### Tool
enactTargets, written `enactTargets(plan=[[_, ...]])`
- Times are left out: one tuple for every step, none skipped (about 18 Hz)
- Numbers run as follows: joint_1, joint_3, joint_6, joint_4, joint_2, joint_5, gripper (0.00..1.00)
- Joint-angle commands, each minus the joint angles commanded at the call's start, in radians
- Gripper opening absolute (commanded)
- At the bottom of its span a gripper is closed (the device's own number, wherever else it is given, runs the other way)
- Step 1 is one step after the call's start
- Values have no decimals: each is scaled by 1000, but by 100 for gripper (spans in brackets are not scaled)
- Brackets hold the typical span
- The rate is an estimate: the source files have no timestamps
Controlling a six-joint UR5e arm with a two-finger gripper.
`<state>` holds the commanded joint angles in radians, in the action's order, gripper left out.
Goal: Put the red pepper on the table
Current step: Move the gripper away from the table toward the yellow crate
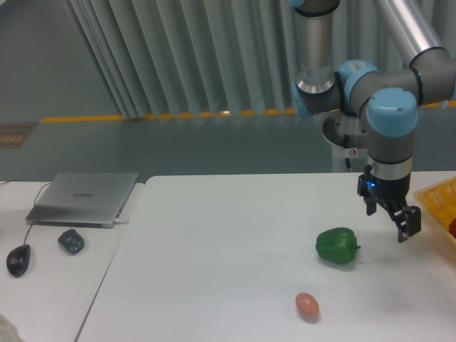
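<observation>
Only a sliver of red [452, 228] shows at the right frame edge, inside a yellow tray [436, 197]; it may be the red pepper, but most of it is out of view. My gripper [388, 219] hangs well above the large white table [214, 249], left of the tray and up and to the right of the green pepper. Its fingers are spread apart and nothing is between them.
A green bell pepper [337, 246] lies on the table near the gripper. A small pinkish-orange egg-shaped object [307, 305] lies nearer the front. At the left, a smaller desk holds a grey laptop [82, 198], a mouse [19, 259] and a small dark object [70, 241].
</observation>
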<state>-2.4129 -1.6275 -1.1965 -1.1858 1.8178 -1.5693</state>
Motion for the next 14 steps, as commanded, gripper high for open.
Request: enactTargets(plan=[[-3, -2, 0, 2, -2, 0, 100], [-3, 0, -2, 2, -3, -6, 100], [-12, 2, -12, 3, -6, -9, 100], [-23, 5, -17, 2, -6, -9, 100], [-31, 5, -32, 0, -8, -11, 100], [-43, 6, -72, -3, -8, -12, 100], [-49, 6, -109, -3, -8, -12, 100], [-60, 2, -154, -3, -9, -12, 100], [-74, 0, -205, -6, -14, -12, 100], [-89, -2, -257, -9, -17, -11, 100], [-107, -3, -332, -11, -17, -12, 100], [-123, -3, -380, -11, -17, -14, 100], [-138, -5, -432, -15, -17, -14, 100], [-150, -5, -501, -30, -17, -17, 100]])
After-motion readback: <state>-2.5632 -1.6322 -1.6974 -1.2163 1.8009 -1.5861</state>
